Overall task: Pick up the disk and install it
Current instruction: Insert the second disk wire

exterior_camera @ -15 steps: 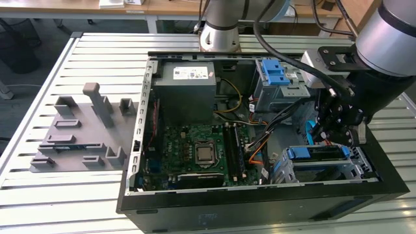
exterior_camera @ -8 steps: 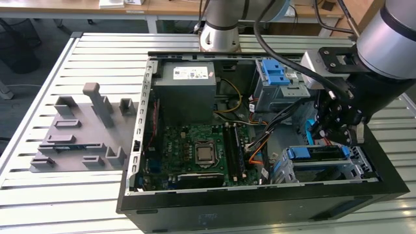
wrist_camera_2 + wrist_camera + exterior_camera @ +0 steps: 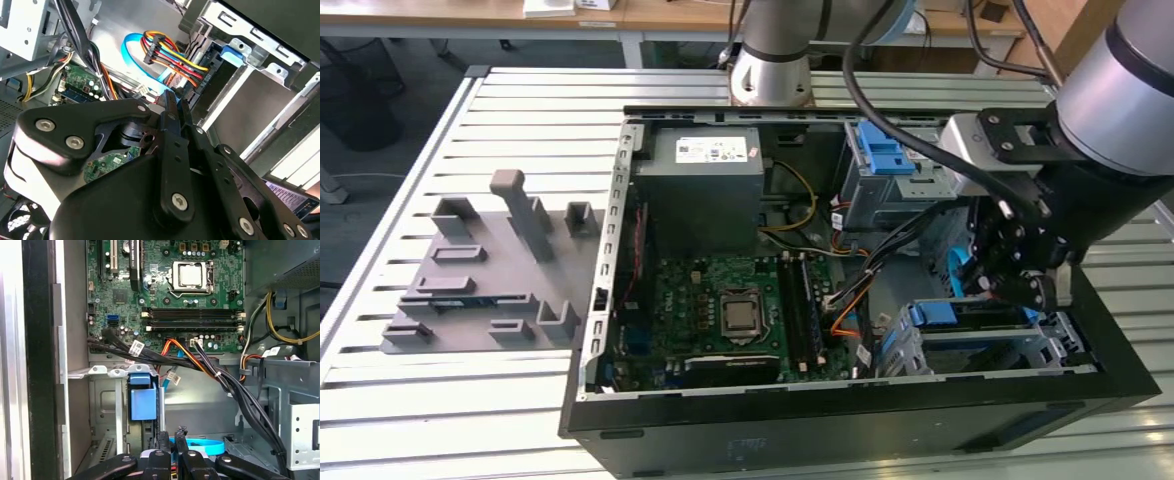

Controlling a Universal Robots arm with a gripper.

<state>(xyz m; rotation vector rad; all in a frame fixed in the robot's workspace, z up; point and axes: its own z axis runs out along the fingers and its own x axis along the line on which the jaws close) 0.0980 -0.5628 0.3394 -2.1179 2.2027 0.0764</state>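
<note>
Open PC case (image 3: 854,400) lies on a slatted table (image 3: 400,400), w/ a grey fixture (image 3: 480,270) on the exterior view's left. Arm comes in from the exterior view's right and dips into the case's right end. Gripper (image 3: 994,280) hangs inside the case just above the lower drive bay (image 3: 1041,350). In both wrist views its fingers (image 3: 163,436) stand close together w/ nothing seen between them, but it's stopped just short of closed, so it most likely holds something thin. Disk (image 3: 937,314) sits in that bay, not in the gripper. Its blue carrier end (image 3: 140,402) faces into the case, and its flat silver side (image 3: 255,115) runs back along the bay wall in the second wrist view. Fingertips (image 3: 171,102) are near the carrier's blue tab (image 3: 233,53); can't tell if they touch it. A blue flat cable (image 3: 200,445) loops just past the fingertips, and a red/yellow/orange/black wire bundle (image 3: 170,52) runs to a plug near the disk's end. Black cables (image 3: 240,395) cross between the mobo (image 3: 165,285) and the bay. PSU (image 3: 707,165) sits at the case's far end, w/ a perforated cage (image 3: 894,185) and its blue latch (image 3: 881,150) on the exterior view's right of it. Mobo's CPU is in its socket (image 3: 740,312) w/ no cooler on it.
</note>
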